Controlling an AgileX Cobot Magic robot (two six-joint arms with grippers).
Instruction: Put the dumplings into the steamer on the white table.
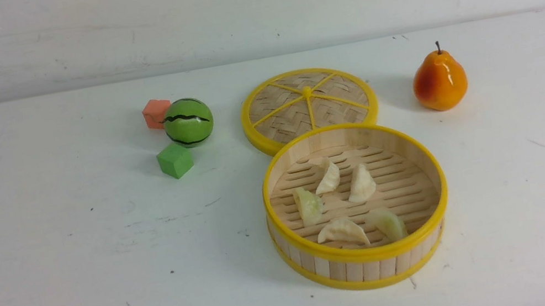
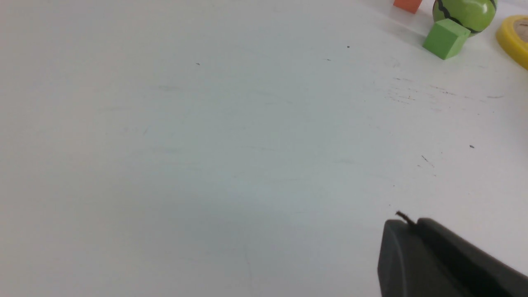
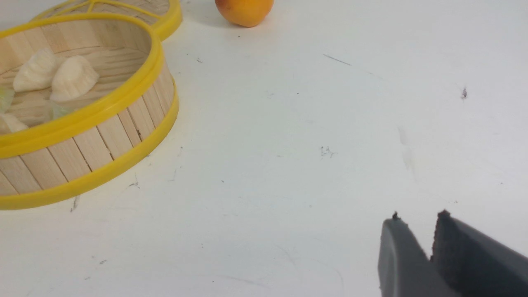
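On the white table (image 1: 52,304), the left gripper (image 2: 408,225) is clenched empty and the right gripper (image 3: 418,225) slightly parted, empty; beyond, the steamer (image 1: 368,265) holds all five dumplings (image 1: 342,230), likely light, slippery, best pinched across their pleated backs.

Setting: matte white table surface (image 1: 48,282) against a plain white wall (image 1: 246,6).
The surface carries small scuffs and dark specks. The wall shows faint horizontal streaks. Lighting is even and diffuse; shadows are soft.
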